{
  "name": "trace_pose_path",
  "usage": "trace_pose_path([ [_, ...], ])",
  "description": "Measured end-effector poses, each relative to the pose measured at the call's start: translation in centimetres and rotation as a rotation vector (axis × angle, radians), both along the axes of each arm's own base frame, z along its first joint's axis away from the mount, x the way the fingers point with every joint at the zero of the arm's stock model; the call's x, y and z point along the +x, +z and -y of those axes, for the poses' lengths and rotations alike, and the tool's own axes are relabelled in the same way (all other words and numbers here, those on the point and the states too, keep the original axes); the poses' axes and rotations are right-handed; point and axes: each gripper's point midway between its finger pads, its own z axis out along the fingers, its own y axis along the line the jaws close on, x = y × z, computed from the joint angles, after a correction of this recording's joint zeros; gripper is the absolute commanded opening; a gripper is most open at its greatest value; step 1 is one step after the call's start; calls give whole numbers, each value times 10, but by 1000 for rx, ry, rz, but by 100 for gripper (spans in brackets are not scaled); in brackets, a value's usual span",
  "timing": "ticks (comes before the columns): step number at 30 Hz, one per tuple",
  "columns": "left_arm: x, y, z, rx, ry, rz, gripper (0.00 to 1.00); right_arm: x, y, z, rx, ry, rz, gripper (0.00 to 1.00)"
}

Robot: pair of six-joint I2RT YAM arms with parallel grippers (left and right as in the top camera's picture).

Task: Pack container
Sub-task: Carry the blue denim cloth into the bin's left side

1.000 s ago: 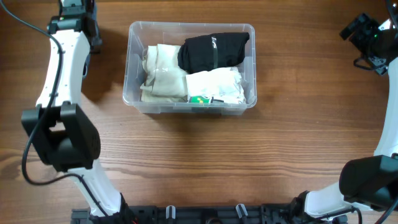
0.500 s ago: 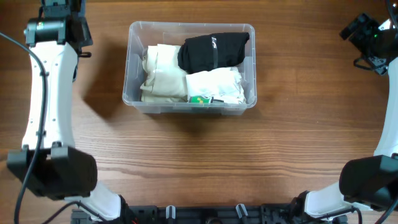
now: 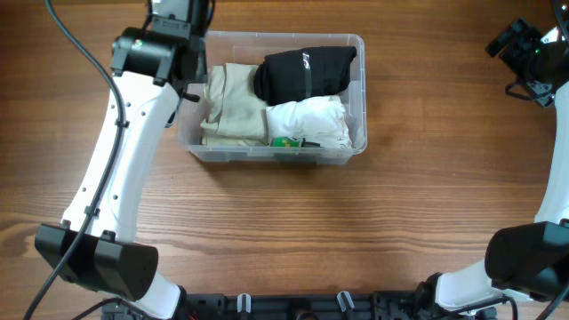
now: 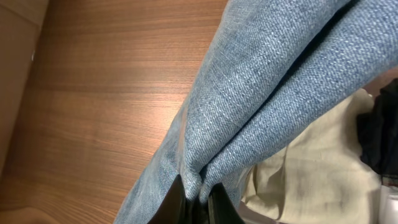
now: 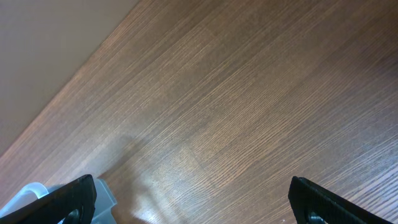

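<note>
**Overhead and wrist views, packing of the bin.** The left jaws are pressed together on a fold of blue denim cloth (image 4: 267, 81), which runs away from them in a broad diagonal band. To one side of that band lies bare brown wooden table (image 4: 106, 81); to the other lie a folded beige cloth (image 4: 317, 174) and the edge of a black folded garment (image 4: 379, 130).

From overhead, the left arm (image 3: 133, 133) reaches over the far left corner of the clear rectangular plastic container with rounded corners (image 3: 271, 153), and hides the denim. The container extends from the left jaws toward the right arm (image 3: 556, 160) and sits near the table's far edge.

Inside the container, the beige cloth fills the half nearest the left jaws. The black garment and a white folded garment (image 3: 307, 123) fill the other half, with a small green tag (image 3: 284, 142) at the near wall.

The right jaws stand spread wide above bare table, well apart from the container's right edge, and open wood lies between them.
</note>
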Motion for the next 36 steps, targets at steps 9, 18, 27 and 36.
trace_pose_path([
  [9, -17, 36, -7, 5, 39, 11, 4, 0, 0, 0, 0, 0, 0, 100],
  [18, -27, 83, 6, -127, 25, 111, 4, 0, 0, 0, 0, 0, 0, 100],
  [27, -23, 37, 56, -208, 36, -12, 4, 0, 0, 0, 0, 0, 0, 100],
  [36, -15, 1, 74, -239, 120, -73, 4, 0, 0, 0, 0, 0, 0, 100],
])
